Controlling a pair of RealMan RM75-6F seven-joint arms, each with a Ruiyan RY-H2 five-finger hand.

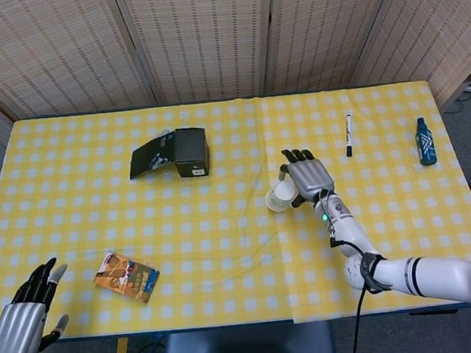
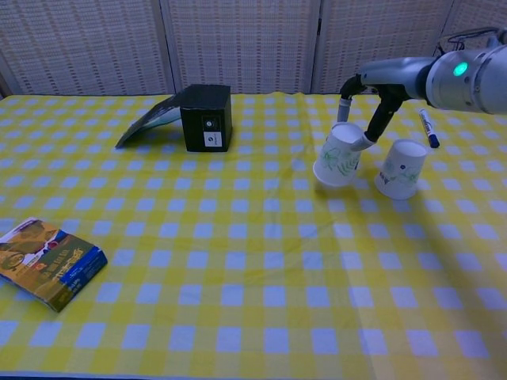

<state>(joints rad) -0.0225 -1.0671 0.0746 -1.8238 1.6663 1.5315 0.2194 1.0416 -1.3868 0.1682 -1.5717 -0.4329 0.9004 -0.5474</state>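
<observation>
Toward the upper left of the head view you have a black box [image 1: 190, 152] with its flap folded open to the left, lying on the yellow checked tablecloth [image 1: 226, 252]. At lower left a small orange box lies flat near the table's front edge. On the right a marker pen [image 1: 349, 134] lies lengthwise, and further right a small blue bottle [image 1: 424, 141] lies near the edge. Woven screens [image 1: 206, 30] fill the top of the frame.
</observation>
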